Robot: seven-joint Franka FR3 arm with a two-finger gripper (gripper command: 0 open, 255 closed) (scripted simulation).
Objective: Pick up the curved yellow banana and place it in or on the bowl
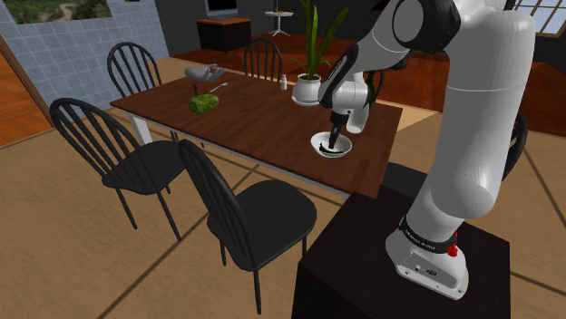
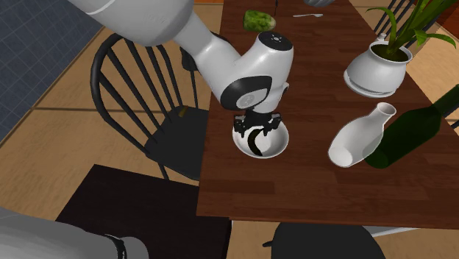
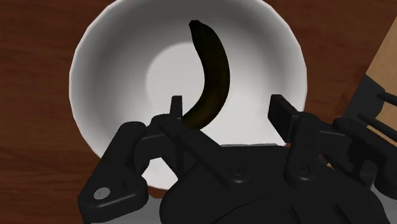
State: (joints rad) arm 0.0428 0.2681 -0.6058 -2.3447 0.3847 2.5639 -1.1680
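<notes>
Wrist view: the gripper (image 3: pixel 228 111) hung spread over the white bowl (image 3: pixel 89 57), pinching nothing.
The curved banana (image 3: pixel 213 70), drawn nearly black, lay inside the bowl, its near end just beside one of the fingers (image 3: pixel 175 108). At the second exterior view's right, a tipped white vase (image 2: pixel 360 136) and a green bottle (image 2: pixel 412 132) lay on the brown table (image 2: pixel 309 199).

Soft, even light is falling across every view.
In the wrist view the bowl (image 3: pixel 108 57) is glowing white, palest at its centre, while the banana (image 3: pixel 215 70) is showing almost black; at the shoulder view's right the arm (image 1: pixel 481 118) is shading from white to soft grey.
</notes>
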